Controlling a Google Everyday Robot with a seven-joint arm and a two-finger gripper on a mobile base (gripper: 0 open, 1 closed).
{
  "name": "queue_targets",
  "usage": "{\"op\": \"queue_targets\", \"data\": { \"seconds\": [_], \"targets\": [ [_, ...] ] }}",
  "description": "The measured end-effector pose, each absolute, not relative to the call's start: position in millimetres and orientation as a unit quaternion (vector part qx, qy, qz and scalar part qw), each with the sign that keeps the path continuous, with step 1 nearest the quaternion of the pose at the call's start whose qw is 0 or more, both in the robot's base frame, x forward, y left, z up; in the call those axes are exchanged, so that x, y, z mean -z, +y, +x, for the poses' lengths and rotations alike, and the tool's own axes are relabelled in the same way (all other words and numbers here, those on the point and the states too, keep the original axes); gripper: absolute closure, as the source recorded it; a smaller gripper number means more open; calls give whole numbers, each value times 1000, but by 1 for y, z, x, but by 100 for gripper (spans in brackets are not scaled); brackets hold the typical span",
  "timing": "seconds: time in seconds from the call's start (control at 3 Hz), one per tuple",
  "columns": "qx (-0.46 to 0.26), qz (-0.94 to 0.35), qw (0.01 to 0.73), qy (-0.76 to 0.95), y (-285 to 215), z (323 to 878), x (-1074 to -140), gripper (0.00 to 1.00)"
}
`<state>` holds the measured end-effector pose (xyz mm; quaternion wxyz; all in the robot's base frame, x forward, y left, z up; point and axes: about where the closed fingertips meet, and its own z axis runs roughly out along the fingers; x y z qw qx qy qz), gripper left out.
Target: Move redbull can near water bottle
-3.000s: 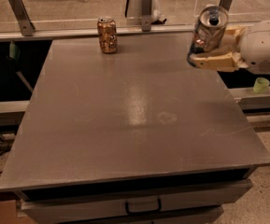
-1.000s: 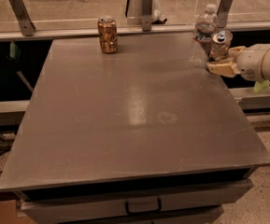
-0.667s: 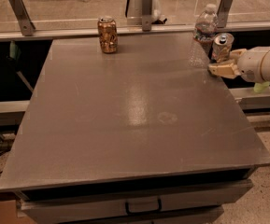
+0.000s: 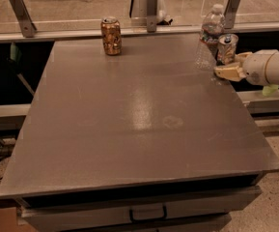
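Observation:
The redbull can (image 4: 227,46), slim and silver with a shiny top, stands upright at the table's far right edge, right beside the water bottle (image 4: 210,33). The bottle is clear with a white cap and stands just left of the can, touching or nearly touching it. My gripper (image 4: 225,71) reaches in from the right and is opening around the can's lower part, at table height. The cream-coloured arm (image 4: 269,67) extends off the right side.
A shorter orange-brown can (image 4: 111,36) stands at the table's far edge, left of centre. The grey table (image 4: 139,120) has a drawer handle (image 4: 146,213) at the front. A rail with metal brackets (image 4: 18,11) runs behind the table.
Three seconds ago the gripper held the can up in the air. It has since come down to table level beside the bottle, with almost no movement over the last second.

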<state>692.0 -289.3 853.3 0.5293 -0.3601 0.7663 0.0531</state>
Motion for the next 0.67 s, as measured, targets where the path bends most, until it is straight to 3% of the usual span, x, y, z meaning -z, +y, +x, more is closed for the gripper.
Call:
{"op": "queue_targets", "data": {
  "seconds": [0.33, 0.67],
  "targets": [
    [-62, -359, 525, 769, -284, 695, -848, 13],
    [-73, -357, 521, 772, -279, 696, -842, 0]
  ]
}}
